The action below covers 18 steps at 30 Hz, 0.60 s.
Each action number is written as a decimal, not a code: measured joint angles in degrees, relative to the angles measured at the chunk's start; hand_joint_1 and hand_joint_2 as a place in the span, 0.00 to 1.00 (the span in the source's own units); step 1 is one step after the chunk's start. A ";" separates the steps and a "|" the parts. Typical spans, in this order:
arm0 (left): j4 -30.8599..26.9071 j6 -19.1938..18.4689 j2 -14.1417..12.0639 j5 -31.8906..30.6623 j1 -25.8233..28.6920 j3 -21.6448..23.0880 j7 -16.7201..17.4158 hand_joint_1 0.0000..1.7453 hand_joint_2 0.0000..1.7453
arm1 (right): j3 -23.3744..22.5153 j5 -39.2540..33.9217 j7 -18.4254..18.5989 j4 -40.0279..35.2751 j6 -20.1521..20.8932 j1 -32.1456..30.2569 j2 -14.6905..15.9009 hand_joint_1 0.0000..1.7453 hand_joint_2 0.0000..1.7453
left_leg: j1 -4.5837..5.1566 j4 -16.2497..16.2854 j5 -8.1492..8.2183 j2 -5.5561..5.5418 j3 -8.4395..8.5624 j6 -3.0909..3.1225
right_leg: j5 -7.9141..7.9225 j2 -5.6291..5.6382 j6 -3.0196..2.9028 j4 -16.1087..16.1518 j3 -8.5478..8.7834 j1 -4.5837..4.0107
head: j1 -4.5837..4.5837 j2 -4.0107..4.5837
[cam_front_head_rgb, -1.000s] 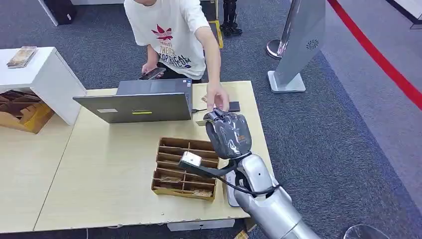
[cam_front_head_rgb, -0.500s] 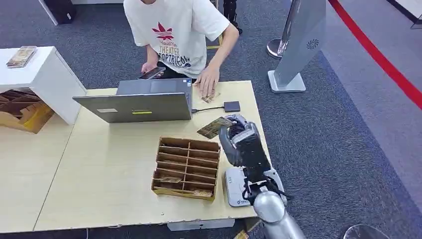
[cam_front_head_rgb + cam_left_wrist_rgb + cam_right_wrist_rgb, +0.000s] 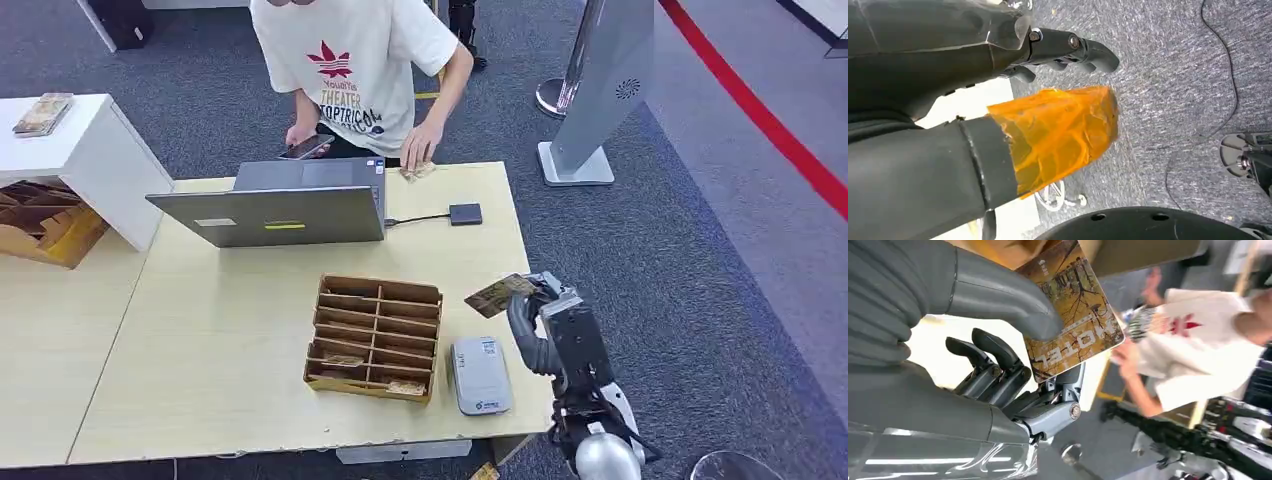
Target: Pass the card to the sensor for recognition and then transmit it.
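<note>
My right hand hovers over the table's near right corner and pinches a brown patterned card between thumb and fingers. In the right wrist view the card reads "MOTEL", with the thumb pressed on its face. The card hangs above and slightly beyond the grey-white card sensor, which lies flat on the table near the front edge. My left hand hangs over the grey carpet with orange tape on its thumb and nothing in it, fingers apart.
A brown divided cardboard box sits left of the sensor. A grey laptop and a small black hub lie further back. A person stands at the table's far edge, one hand on loose cards. A white cabinet stands left.
My right hand has drawn back from near the black hub toward the near right corner, carrying the card. The person's hand has pulled back to the table's far edge.
</note>
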State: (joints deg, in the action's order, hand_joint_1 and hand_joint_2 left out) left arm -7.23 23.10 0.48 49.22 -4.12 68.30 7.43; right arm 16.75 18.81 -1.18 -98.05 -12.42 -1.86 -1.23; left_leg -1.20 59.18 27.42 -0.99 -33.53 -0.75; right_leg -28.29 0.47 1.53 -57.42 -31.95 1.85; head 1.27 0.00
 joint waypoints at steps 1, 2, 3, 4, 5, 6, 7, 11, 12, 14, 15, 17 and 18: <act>0.00 -0.07 0.00 0.27 0.01 -0.02 -0.05 0.00 0.00 | -0.33 0.82 0.49 -0.18 0.22 -0.51 0.31 1.00 1.00 | 0.00 0.00 0.00 0.00 0.00 0.00 | 0.00 0.00 0.00 0.00 0.00 0.00 | 0.00 0.00; 0.02 -0.11 0.00 0.44 0.01 -0.02 -0.07 0.00 0.00 | -0.75 1.56 0.77 -0.31 0.64 -0.93 0.59 1.00 1.00 | 0.00 0.00 0.00 0.00 0.00 0.00 | 0.00 0.00 0.00 0.00 0.00 0.00 | 0.00 0.00; 0.07 -0.13 0.00 0.61 0.01 -0.02 -0.13 0.00 0.00 | -1.14 2.04 1.03 -0.42 0.92 -1.30 0.81 1.00 1.00 | 0.00 0.00 0.00 0.00 0.00 0.00 | 0.00 0.00 0.00 0.00 0.00 0.00 | 0.00 0.00; 0.13 -0.13 0.00 0.79 0.00 -0.02 -0.22 0.00 0.00 | -1.40 2.46 1.23 -0.50 1.01 -1.64 0.96 1.00 1.00 | 0.00 0.00 0.00 0.01 0.00 0.00 | 0.00 0.01 0.00 0.00 0.00 0.00 | 0.00 0.00; 0.15 -0.13 0.00 0.88 0.01 -0.02 -0.31 0.00 0.00 | -1.62 3.04 1.58 -0.53 1.22 -1.88 1.12 1.00 1.00 | 0.00 0.00 0.00 0.01 0.00 0.00 | 0.00 0.01 0.00 0.00 0.00 0.00 | 0.00 0.00; 0.15 -0.13 0.00 1.01 0.01 -0.02 -0.31 0.00 0.00 | -1.73 3.53 1.75 -0.52 1.53 -2.04 1.27 1.00 1.00 | 0.00 0.00 0.00 0.01 0.00 0.00 | 0.00 0.01 0.00 0.00 0.00 0.00 | 0.00 0.00; 0.15 -0.13 0.00 1.01 0.00 -0.02 -0.33 0.00 0.00 | -1.77 3.74 1.77 -0.52 1.68 -2.14 1.36 1.00 1.00 | 0.00 0.00 0.00 0.01 0.00 0.00 | 0.00 0.01 0.00 0.00 0.01 0.00 | 0.00 0.00; 0.33 -0.13 0.04 1.31 0.00 -0.02 -0.37 0.00 0.00 | -1.97 5.78 2.76 -0.24 1.73 -2.30 1.51 1.00 1.00 | 0.00 0.00 0.00 0.01 0.01 0.00 | 0.00 0.01 0.00 0.00 0.01 0.00 | 0.00 0.00; 0.42 -0.13 0.07 1.36 -0.01 -0.02 -0.37 0.00 0.00 | -1.97 5.95 2.93 0.00 1.79 -2.30 1.51 1.00 1.00 | 0.00 0.00 0.00 0.01 0.00 0.00 | 0.00 0.01 0.00 0.00 0.01 0.00 | 0.00 0.00; 0.46 -0.13 0.07 1.36 -0.01 -0.02 -0.37 0.00 0.00 | -1.97 6.65 3.72 0.79 2.43 -2.16 1.53 1.00 1.00 | 0.00 0.00 0.00 0.01 0.00 0.00 | 0.00 0.01 0.00 0.00 0.01 0.00 | 0.00 0.00; 0.46 -0.15 0.07 1.36 -0.01 -0.02 -0.37 0.00 0.00 | -1.97 6.91 3.98 1.26 2.84 -2.12 1.53 1.00 1.00 | 0.00 0.00 0.00 0.01 0.00 0.00 | 0.00 0.01 0.00 0.00 0.01 0.00 | 0.00 0.00; 0.46 -0.26 0.07 1.34 -0.01 -0.02 -0.37 0.00 0.00 | -1.97 7.09 4.24 2.07 2.97 -2.04 1.55 1.00 1.00 | 0.00 0.00 0.00 0.00 0.00 0.00 | 0.00 0.00 0.00 0.00 0.02 0.00 | 0.00 0.00; 0.46 -0.33 0.07 1.34 -0.01 -0.02 -0.37 0.00 0.00 | -1.97 7.13 4.33 2.42 2.97 -1.92 1.58 1.00 1.00 | 0.00 0.00 0.00 0.01 0.00 0.00 | 0.00 0.00 0.00 0.00 0.01 0.00 | 0.00 0.00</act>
State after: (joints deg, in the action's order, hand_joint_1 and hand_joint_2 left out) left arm -6.78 22.77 0.55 50.56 -4.13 68.28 7.06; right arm 14.78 25.94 3.15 -95.63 -9.44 -3.78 0.35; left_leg -1.20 59.17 27.42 -0.98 -33.54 -0.75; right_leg -28.29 0.48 1.53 -57.42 -31.93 1.85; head 1.27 0.00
